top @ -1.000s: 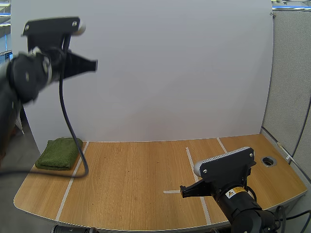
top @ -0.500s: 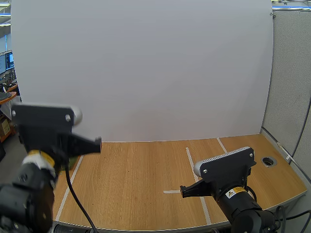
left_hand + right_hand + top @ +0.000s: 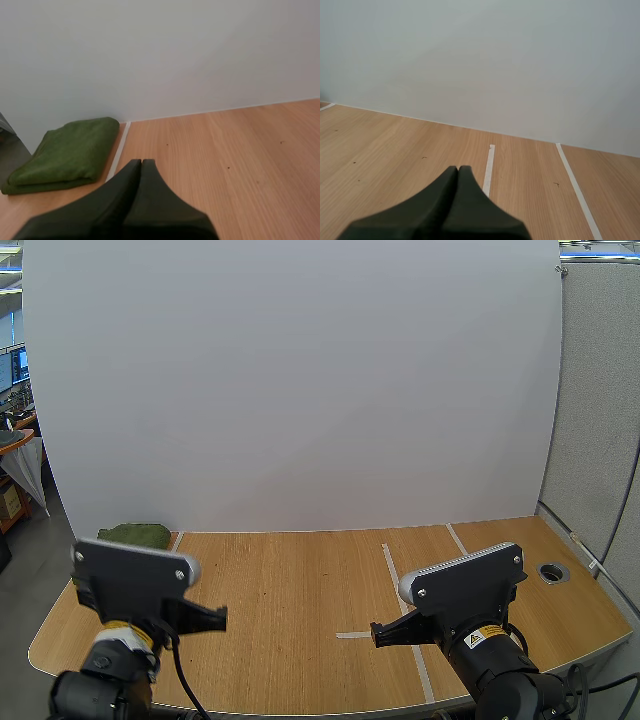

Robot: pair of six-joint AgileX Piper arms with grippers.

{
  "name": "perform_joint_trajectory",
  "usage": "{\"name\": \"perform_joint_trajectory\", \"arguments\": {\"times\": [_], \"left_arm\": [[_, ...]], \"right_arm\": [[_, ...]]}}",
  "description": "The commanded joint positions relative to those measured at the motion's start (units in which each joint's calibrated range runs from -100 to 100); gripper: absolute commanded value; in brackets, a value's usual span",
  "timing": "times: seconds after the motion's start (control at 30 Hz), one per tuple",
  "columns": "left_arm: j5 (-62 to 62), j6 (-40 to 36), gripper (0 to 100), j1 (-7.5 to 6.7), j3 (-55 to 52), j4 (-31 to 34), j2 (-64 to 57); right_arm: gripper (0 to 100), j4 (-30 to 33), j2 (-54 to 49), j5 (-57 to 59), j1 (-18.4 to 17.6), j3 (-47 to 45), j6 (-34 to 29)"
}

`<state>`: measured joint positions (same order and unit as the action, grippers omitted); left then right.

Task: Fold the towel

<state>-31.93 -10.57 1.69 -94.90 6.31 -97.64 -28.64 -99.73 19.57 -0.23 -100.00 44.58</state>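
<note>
A green towel [image 3: 65,152] lies folded into a thick pad at the table's far left corner, by the white wall; its top edge peeks over my left arm as the towel [image 3: 135,533] in the high view. My left gripper [image 3: 141,162] is shut on nothing, its fingers together as one dark wedge, a short way in front of and to the right of the towel. My right gripper [image 3: 458,169] is shut too, holding nothing, low over bare wood near a white tape line [image 3: 488,167].
White tape lines [image 3: 402,596] cross the wooden table [image 3: 300,580]. A white tape strip [image 3: 118,150] runs beside the towel. A round cable hole [image 3: 551,571] sits at the right rear. The white wall [image 3: 300,390] closes the back edge.
My left arm has swung down from high at the left to a low rest at the table's front left. The right arm has stayed still, and the towel has not moved.
</note>
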Motion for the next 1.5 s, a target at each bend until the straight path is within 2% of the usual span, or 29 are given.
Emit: {"name": "perform_joint_trajectory", "arguments": {"times": [0.0, 1.3, 1.47], "left_arm": [[6.3, -0.5, 0, -0.18, -5.1, -0.2, -0.2], [9.9, -0.5, 0, -0.18, -5.1, -1.4, -2.4], [9.9, -0.5, 0, -0.18, -5.1, -1.4, -2.4]], "right_arm": [[0, -0.3, -0.3, -0.4, -0.1, 0.0, 0.1], [0, -0.3, -0.3, -0.4, -0.1, 0.0, 0.1], [0, 2.7, -0.3, -0.2, -0.1, 0.0, -1.5]]}}
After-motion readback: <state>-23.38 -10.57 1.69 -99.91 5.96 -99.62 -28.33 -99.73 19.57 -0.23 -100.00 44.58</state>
